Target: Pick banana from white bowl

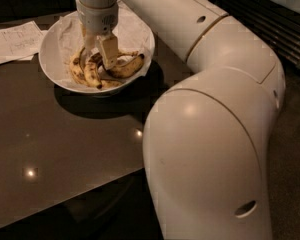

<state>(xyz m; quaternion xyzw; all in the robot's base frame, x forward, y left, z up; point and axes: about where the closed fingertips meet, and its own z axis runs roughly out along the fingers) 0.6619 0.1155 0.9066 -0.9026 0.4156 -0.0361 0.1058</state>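
Several bananas lie in the large round white bowl (pixel 51 59) lined with crinkled paper, which stands on the dark glossy table (pixel 65 149). Toward the bowl's left side lies the long yellow banana streaked brown-black (pixel 91 73); a cleaner yellow curved banana (pixel 129 66) lies at the bowl's right. The white gripper (pixel 98 54) reaches down into the bowl's middle, its jaws spread apart just above the streaked banana, clasping nothing. Flat white paper sheets with writing (pixel 15 41) lie left of the bowl.

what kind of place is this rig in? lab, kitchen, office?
Probably an office or meeting room, hard to be sure: a dark glossy table, handwritten paper sheets on it, and a white bowl of bananas, with the gripper down in the bowl.
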